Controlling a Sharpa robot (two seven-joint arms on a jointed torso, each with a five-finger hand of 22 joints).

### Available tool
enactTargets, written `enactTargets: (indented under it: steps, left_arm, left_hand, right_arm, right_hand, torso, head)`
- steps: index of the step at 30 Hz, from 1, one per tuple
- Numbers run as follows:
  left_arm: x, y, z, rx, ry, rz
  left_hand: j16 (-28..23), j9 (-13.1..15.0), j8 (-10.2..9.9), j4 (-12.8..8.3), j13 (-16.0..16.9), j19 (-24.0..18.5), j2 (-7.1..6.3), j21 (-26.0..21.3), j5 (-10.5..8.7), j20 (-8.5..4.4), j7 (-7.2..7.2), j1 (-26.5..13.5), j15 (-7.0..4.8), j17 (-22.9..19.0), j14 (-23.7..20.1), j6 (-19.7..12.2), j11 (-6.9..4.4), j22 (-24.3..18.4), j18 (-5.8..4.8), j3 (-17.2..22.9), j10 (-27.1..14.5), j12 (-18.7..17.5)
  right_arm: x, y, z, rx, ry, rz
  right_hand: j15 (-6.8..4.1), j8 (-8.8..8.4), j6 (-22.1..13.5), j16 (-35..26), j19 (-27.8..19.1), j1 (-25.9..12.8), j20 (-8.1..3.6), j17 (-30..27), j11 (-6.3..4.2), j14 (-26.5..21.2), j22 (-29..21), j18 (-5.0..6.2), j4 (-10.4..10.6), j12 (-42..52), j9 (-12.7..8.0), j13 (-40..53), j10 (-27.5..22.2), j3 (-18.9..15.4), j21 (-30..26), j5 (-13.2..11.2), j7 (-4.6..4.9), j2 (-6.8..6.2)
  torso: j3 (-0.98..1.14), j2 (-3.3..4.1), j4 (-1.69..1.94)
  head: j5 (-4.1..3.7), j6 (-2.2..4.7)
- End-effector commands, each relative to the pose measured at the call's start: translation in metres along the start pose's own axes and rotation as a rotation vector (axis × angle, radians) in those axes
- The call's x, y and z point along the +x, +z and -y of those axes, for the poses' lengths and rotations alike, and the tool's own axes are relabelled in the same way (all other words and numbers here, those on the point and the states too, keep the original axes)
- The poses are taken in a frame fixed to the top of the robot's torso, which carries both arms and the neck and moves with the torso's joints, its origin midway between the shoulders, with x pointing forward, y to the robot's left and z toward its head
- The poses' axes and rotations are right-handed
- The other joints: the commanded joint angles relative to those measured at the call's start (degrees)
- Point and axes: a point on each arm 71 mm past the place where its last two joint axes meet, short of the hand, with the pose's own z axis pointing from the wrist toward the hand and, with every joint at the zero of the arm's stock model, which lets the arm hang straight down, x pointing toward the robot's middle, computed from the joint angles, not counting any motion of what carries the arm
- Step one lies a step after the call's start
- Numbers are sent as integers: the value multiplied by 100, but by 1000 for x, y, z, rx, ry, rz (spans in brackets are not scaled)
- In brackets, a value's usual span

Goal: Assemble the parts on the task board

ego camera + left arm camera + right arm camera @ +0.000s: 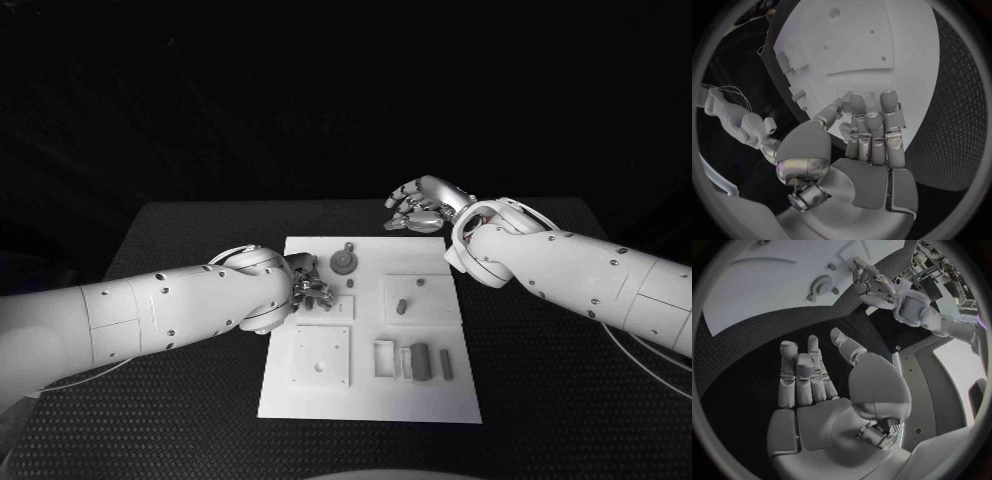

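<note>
I see the task board (368,395) lying in the middle of the black table (548,400), its long sides running away from me. My left hand (306,284) sits over the board's left edge, about halfway along toward the far end, fingers pointing in over the plate. From the left wrist camera the fingers (873,135) are stretched out side by side above the white surface with the thumb tip closed up to the index fingertip, most likely with a small part pinched between them; whether the tips touch the board I cannot tell. My right hand (421,207) hangs above the table just beyond the board's far right corner, clear of the plate, fingers loosely curled. The right wrist camera shows that palm bare, fingers extended and slightly apart, holding nothing. Of the parts, a round piece (345,261) lies near the far edge of the board, just beside my left hand's fingertips. A small peg (402,303) stands in a raised square right of centre, and upright blocks (415,360) sit together toward the near right corner, well apart from both hands.
</note>
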Motion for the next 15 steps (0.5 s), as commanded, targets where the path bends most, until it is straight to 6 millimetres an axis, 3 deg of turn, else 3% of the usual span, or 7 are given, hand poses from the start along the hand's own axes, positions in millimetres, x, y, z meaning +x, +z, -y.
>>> enactTargets:
  steps: [1, 15]
  left_arm:
    - [3, 1, -2, -4, 15, -8]
    - [6, 0, -3, -16, 41, -37]
  left_hand:
    - [40, 342, 1417, -70, -7, 15, 25, 19, 19, -132, -136, 20, -211, -8, 13, 183, -31, 141, -61, 123, -4, 35]
    - [59, 339, 1432, -71, -13, 12, 31, 33, 19, -133, -139, 19, -209, -24, 15, 184, -32, 143, -60, 126, -1, 49]
  right_arm:
    - [1, 0, -1, -9, 1, -14]
    - [1, 0, -1, -9, 3, -18]
  right_hand:
    - [-10, 23, -55, 33, -3, -10, -19, -10, 42, -40, 93, 353, 4, -35, -8, 7, 4, -32, -21, 9, 88, 54]
    - [-9, 25, -58, 32, -4, -14, -19, -12, 43, -42, 93, 353, 4, -38, -13, 8, 1, -33, -24, 9, 88, 56]
  torso:
    - [0, 1, 2]
    - [2, -2, 3]
  head:
    - [1, -4]
    - [7, -22]
